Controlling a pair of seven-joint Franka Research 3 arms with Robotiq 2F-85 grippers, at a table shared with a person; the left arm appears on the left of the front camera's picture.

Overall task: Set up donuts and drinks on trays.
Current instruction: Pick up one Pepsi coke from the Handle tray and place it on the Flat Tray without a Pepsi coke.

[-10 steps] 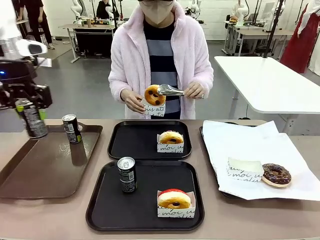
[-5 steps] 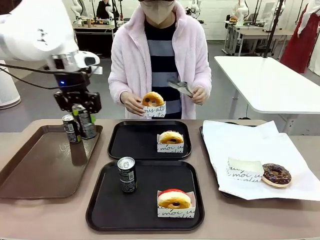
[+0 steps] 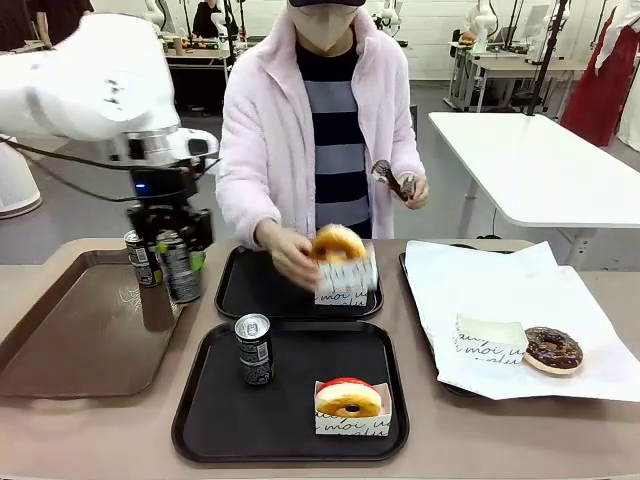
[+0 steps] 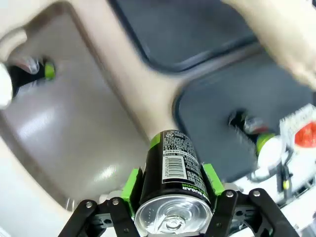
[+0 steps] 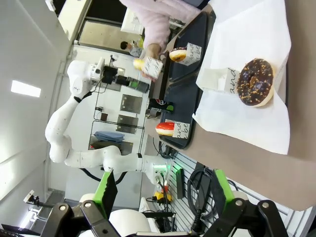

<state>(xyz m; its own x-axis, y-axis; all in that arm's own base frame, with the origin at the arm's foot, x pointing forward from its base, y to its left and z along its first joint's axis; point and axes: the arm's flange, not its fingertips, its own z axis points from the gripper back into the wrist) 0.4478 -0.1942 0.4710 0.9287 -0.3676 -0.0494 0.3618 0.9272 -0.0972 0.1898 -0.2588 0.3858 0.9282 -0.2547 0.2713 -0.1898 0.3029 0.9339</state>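
My left gripper (image 3: 181,262) is shut on a dark can (image 3: 180,268) (image 4: 174,165), held in the air over the right edge of the brown tray (image 3: 70,340), beside the far black tray (image 3: 255,290). A second can (image 3: 140,258) stands on the brown tray. The near black tray (image 3: 220,420) holds a can (image 3: 254,350) and a red-glazed donut (image 3: 348,399). The person's hand lowers an orange donut (image 3: 338,244) in its sleeve over the far tray, right above another sleeved donut (image 3: 338,292). My right gripper (image 5: 165,197) is open with nothing between its fingers.
A chocolate donut (image 3: 553,348) and an empty paper sleeve (image 3: 490,337) lie on the tray lined with white paper (image 3: 470,290) at the right. The person's other hand holds metal tongs (image 3: 393,182) at chest height. A white table (image 3: 540,160) stands behind to the right.
My left gripper carried the can from the far left rightward and lower, to the brown tray's right edge. The person brought the orange donut down toward the far tray and kept the tongs at chest height.
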